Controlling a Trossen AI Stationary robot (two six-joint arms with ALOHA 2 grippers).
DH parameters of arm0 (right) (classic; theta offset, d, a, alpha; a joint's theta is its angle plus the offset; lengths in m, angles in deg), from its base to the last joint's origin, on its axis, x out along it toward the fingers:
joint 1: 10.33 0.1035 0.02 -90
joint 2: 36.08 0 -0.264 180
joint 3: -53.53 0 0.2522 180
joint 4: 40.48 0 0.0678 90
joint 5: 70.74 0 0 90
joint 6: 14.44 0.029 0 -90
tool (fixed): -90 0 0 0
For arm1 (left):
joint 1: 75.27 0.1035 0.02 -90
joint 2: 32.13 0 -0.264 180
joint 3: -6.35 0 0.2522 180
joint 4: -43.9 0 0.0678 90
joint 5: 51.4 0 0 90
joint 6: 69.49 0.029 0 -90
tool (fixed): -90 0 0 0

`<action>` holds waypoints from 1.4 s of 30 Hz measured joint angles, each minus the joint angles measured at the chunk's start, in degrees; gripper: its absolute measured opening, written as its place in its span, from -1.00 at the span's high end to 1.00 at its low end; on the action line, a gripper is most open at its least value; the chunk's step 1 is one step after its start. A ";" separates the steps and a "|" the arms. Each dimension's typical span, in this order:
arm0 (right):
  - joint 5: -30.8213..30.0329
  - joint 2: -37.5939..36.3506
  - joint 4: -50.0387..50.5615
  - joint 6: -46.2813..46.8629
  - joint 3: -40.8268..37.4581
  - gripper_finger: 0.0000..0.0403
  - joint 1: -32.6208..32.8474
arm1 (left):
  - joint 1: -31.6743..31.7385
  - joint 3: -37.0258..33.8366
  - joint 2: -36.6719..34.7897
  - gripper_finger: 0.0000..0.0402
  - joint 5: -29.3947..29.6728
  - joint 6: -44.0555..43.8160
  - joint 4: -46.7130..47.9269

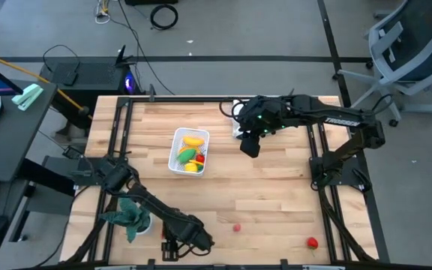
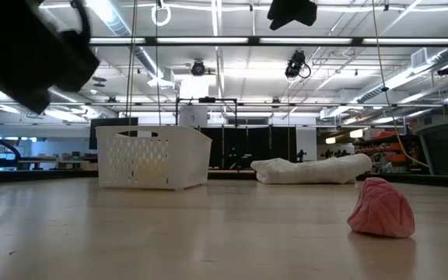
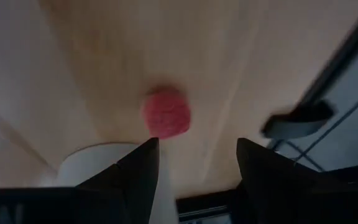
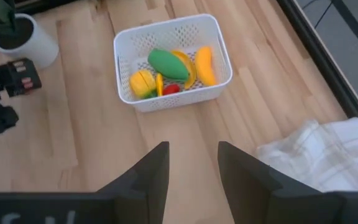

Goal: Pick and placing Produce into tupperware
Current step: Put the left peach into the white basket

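Pink and closest to the low camera, a ridged toy piece [image 2: 381, 207] lies on the bench [image 2: 208, 241] toward the near edge, with the tupperware [image 2: 154, 158] standing farther back and a folded cloth [image 2: 313, 169] beyond it. Only this view shows the piece's creased shape; neither of my grippers can be read here.

From the high view, my left gripper [image 1: 172, 246] sits at the near edge beside the plant pot [image 1: 137, 223], with the pink piece [image 1: 237, 226] a short reach toward the right. A red piece [image 1: 313, 242] lies near the near right corner. My right gripper [image 1: 250, 142] hovers over the far half, just right of the tupperware [image 1: 190, 151], which already holds several pieces.

My left wrist view shows the jaws apart and empty, the pink piece [image 3: 166, 112] ahead but off to one finger's side. I judge it the next pick: I should centre it between the fingers before descending, then close gently since it looks rounded and could roll.

My right wrist view shows those jaws apart too, empty, and reveals the contents: a green piece [image 4: 169, 63], banana [image 4: 187, 67], orange piece [image 4: 205, 65].
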 joint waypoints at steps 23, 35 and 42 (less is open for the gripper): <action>-0.05 0.18 0.01 -0.33 0.00 0.28 1.66 | -0.33 -4.75 0.05 -0.07 -0.03 0.12 -5.32; -0.05 0.18 0.01 -0.39 0.00 0.28 1.66 | 0.68 -4.81 0.04 -0.03 0.91 0.06 -8.26; -0.05 0.16 0.01 -0.37 0.00 0.28 1.65 | 1.59 -5.04 0.00 0.09 1.32 -1.81 -8.37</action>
